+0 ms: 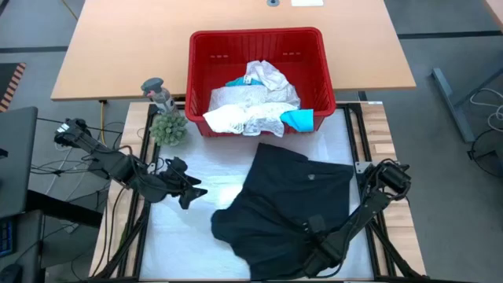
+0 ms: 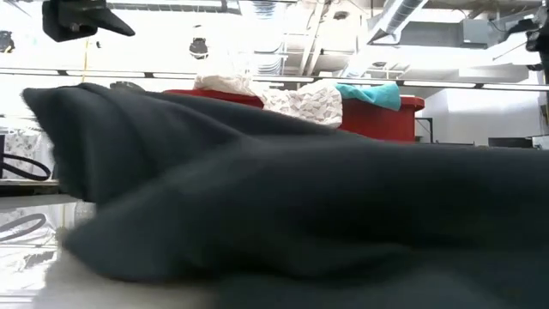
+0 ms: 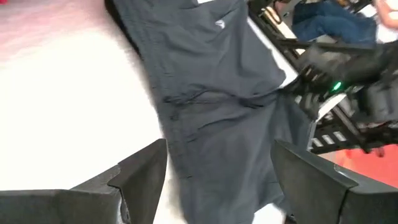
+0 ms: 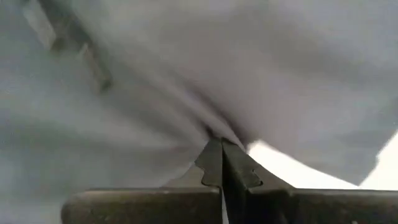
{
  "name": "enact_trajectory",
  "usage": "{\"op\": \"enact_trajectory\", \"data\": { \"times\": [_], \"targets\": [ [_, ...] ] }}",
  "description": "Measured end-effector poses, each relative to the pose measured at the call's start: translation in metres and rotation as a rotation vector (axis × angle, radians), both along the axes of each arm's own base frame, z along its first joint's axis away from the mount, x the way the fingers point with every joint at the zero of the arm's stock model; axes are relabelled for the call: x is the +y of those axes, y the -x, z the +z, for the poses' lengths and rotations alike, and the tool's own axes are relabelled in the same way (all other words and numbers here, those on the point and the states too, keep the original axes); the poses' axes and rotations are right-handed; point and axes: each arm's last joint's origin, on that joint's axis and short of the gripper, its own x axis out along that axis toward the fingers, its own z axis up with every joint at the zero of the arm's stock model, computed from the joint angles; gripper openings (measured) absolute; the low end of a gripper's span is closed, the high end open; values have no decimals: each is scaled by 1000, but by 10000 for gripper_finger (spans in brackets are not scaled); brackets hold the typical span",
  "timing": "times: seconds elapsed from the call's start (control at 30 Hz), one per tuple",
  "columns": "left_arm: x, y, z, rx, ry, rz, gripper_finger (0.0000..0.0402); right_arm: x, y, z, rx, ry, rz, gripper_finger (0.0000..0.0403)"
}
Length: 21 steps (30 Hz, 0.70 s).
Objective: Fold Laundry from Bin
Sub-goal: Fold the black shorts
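— Black garment (image 1: 283, 208): one, spread on the white-covered table (image 1: 169, 244) in front of the bin (image 1: 259, 47), filling the low view.
— Remaining laundry?
— White lacy pieces (image 1: 251, 106), count uncertain, and one teal piece (image 1: 299, 119), all in the single red bin.
— Grippers?
— Two. Right gripper (image 4: 222, 149): fingers together, clamped on the black garment's near edge. Left gripper (image 1: 195, 191): fingers apart, holding nothing, just beside the garment.
— Surroundings?
— One small green plant (image 1: 169, 128) by the bin; wooden table (image 1: 118, 55) beyond.
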Motion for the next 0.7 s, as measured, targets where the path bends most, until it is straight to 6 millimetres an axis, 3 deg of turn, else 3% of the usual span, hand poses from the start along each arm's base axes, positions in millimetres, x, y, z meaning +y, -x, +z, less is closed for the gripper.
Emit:
{"op": "enact_trajectory", "data": {
  "times": [0.13,0.43,0.53,0.7],
  "targets": [
    [-4,-18,-7,1,-37,-8,272,-11,10,17,46,52,13,39],
    [-1,-29,-6,-34,-82,-26,272,-41,10,99,-383,139,44,51],
    [3,-26,-1,-59,-90,-9,272,-63,-6,106,-400,154,58,49],
    [6,-20,5,-88,-86,4,272,-101,-62,98,-449,146,156,21]
  ]
}}
